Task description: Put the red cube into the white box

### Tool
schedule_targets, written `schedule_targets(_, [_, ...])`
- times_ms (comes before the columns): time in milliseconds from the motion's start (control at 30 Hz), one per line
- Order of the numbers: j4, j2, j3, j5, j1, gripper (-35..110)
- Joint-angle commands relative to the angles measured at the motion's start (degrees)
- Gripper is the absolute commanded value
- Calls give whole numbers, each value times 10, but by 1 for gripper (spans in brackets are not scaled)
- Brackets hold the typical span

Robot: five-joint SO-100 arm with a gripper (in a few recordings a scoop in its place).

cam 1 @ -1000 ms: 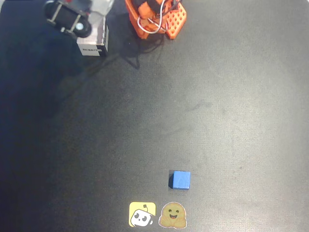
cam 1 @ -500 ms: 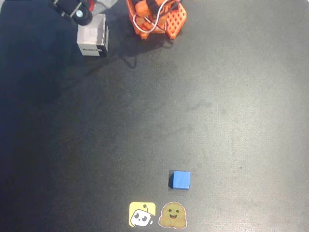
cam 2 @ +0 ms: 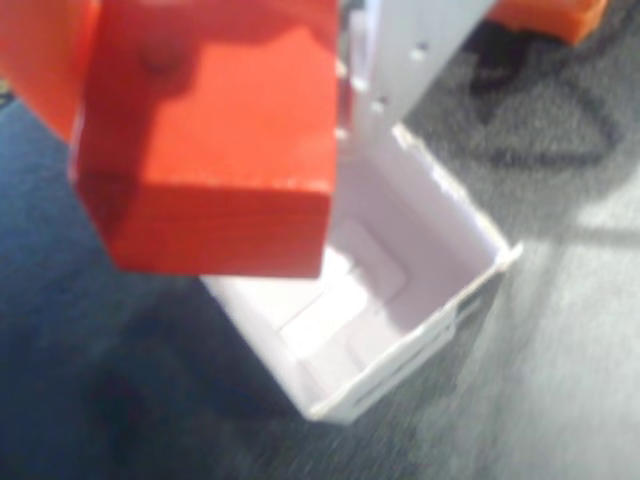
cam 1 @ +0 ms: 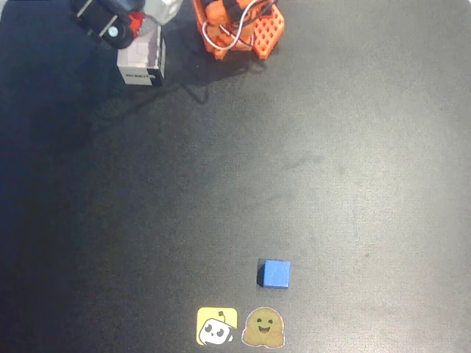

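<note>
Close to wrist camera, red cube (cam 2: 215, 150) seen clamped in gripper (cam 2: 330, 60), held above open white box (cam 2: 400, 300), partly over its near-left wall; box interior seen bare. Overhead: gripper (cam 1: 125, 26) placed over box's far-left corner (cam 1: 143, 62); orange arm base (cam 1: 243, 26) just right. Blue cube (cam 1: 276, 273) and two stickers (cam 1: 239, 327) lie close together on black table (cam 1: 331, 147).

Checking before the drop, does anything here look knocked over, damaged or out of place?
Nothing stands out. The white box stands upright with its inside bare, the red cube is held above its opening, and the blue cube sits square on the table beside two stickers.
</note>
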Motion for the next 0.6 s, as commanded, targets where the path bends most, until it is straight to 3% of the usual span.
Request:
schedule_targets(0, [-12,12,6,5,-5,0])
schedule_targets(567, [-60,85,113,49,-26,0])
